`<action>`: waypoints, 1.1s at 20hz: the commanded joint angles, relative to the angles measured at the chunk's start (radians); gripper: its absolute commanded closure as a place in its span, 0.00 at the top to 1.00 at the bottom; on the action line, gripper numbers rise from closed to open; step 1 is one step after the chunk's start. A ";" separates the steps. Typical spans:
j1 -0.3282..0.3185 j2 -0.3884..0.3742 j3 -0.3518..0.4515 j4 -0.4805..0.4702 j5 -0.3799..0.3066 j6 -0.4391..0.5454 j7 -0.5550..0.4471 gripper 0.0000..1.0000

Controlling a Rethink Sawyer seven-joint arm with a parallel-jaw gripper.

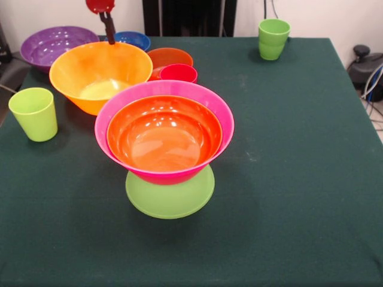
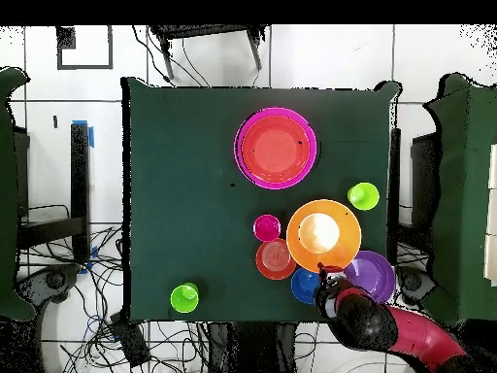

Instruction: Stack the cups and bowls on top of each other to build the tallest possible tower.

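Gripper (image 1: 108,24) is seen hanging right over the far rim of the large yellow-orange bowl (image 1: 100,75); whether it is released or clenched cannot be told, and nothing is seen held. From that bowl, the tower (image 1: 164,143) lies toward the table's middle, on the side away from the arm: pink bowl (image 1: 164,89) on the inverted lime green bowl (image 1: 170,200), orange bowl (image 1: 164,133) nested inside. Judged next: the yellow-orange bowl, directly under the gripper, would be carried outward to the tower. Purple bowl (image 1: 51,45) and blue bowl (image 1: 133,39) sit just behind the yellow-orange bowl.
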 commanded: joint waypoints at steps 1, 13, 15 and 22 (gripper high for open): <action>0.029 0.046 0.002 0.018 -0.070 0.004 -0.091 1.00; 0.059 0.157 -0.076 -0.067 -0.156 -0.081 -0.060 1.00; 0.060 0.160 -0.077 -0.074 -0.157 -0.088 -0.056 1.00; 0.113 0.148 -0.124 -0.099 -0.166 -0.150 -0.025 1.00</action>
